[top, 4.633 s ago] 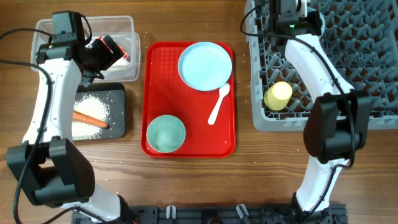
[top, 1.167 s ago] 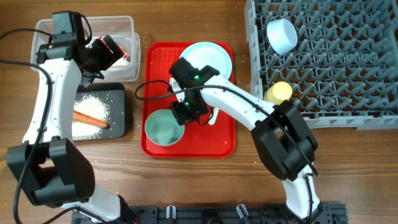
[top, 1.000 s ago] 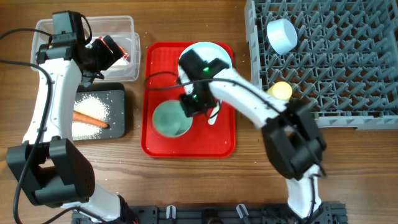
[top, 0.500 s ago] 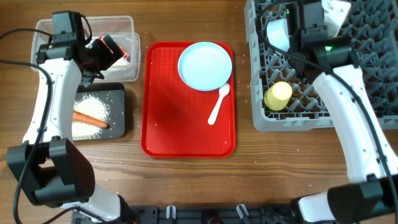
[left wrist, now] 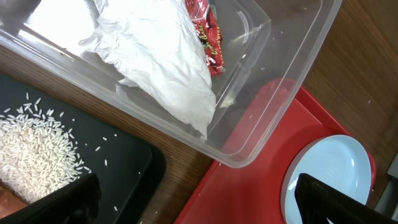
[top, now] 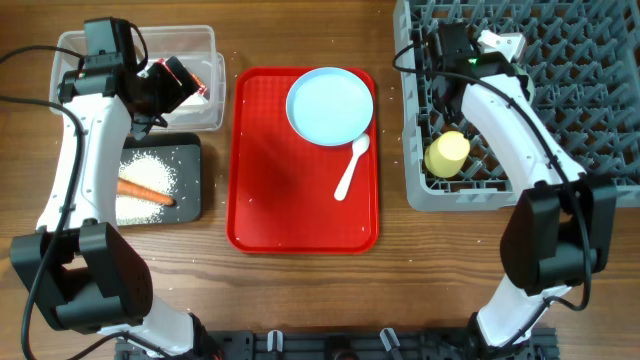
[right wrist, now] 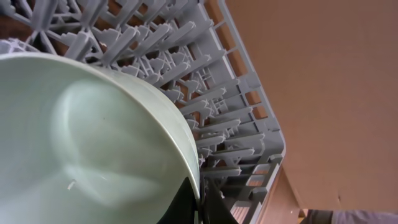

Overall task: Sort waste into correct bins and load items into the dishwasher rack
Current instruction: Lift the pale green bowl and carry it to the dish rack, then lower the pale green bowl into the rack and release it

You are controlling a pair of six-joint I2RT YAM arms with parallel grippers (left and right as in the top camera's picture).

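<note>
My right gripper [right wrist: 200, 202] is shut on the rim of a pale green bowl [right wrist: 93, 143], held tilted over the grey dishwasher rack [right wrist: 211, 81]. In the overhead view it [top: 447, 42] is at the rack's [top: 560, 110] far left corner, above the yellow cup [top: 447, 153]. The light blue plate [top: 330, 105] and white spoon [top: 352, 167] lie on the red tray [top: 290, 200]. My left gripper [left wrist: 199, 208] is open and empty beside the clear tub [left wrist: 273, 81], which holds the white napkin [left wrist: 161, 56] and red wrapper [left wrist: 208, 31]. Rice [top: 150, 172] and the carrot [top: 145, 192] lie in the black tray [top: 192, 195].
The clear tub [top: 200, 40] and black tray sit at the left, the red tray in the middle, the rack at the right. Bare wooden table [top: 300, 290] runs along the front. My right arm hides part of the rack's left side.
My right gripper took the green bowl off the red tray and carried it right and back to the rack's far left corner. The left arm has not moved.
</note>
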